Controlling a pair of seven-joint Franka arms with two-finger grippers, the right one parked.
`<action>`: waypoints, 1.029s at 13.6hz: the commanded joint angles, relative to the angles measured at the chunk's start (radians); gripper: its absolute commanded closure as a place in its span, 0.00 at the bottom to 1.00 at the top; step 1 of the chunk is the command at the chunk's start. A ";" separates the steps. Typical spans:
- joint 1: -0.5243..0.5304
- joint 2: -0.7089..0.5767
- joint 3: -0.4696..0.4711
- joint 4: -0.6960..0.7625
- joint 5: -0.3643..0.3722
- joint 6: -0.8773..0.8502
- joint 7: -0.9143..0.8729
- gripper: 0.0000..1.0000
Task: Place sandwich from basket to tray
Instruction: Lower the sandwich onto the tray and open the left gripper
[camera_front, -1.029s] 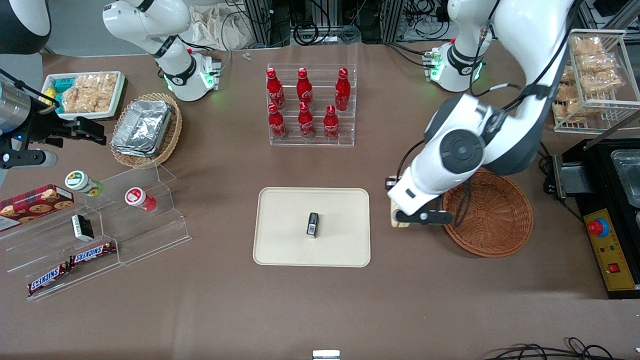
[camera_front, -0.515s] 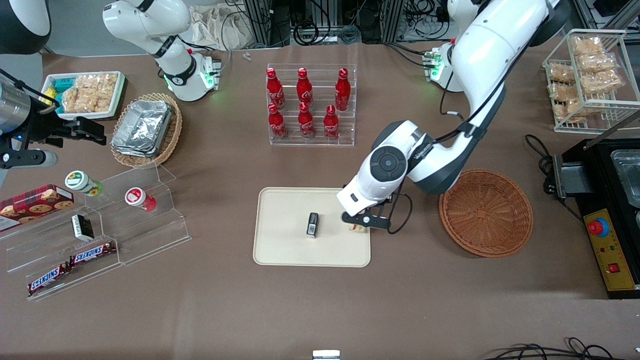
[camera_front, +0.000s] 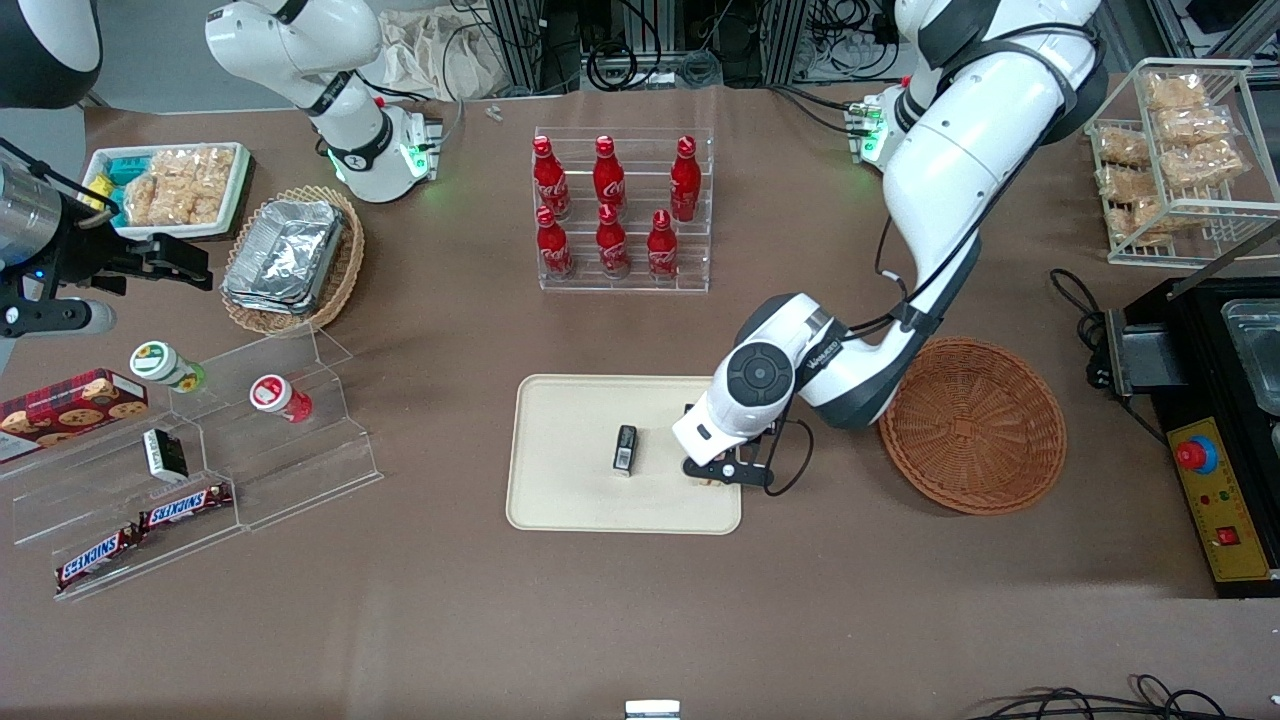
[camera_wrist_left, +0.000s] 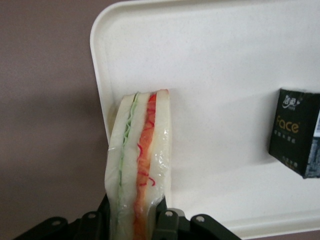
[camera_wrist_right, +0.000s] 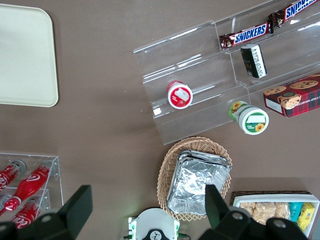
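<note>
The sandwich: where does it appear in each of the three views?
Front view: the sandwich is a pale sliver under the gripper, over the tray's edge nearest the basket.
Left wrist view: the sandwich is clamped upright by the gripper, over the tray.
Right wrist view: not in it.
Shared landmark: the tray.

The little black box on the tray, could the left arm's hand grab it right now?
Probably not yet. The hand is over the tray, beside the black box, but it is shut on the sandwich. It would have to let that go first.
</note>
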 joint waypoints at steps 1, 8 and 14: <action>-0.012 0.029 0.001 0.047 0.034 -0.005 -0.035 0.45; -0.011 0.022 -0.001 0.044 0.031 -0.011 -0.135 0.00; 0.001 -0.046 -0.007 0.049 0.020 -0.198 -0.061 0.00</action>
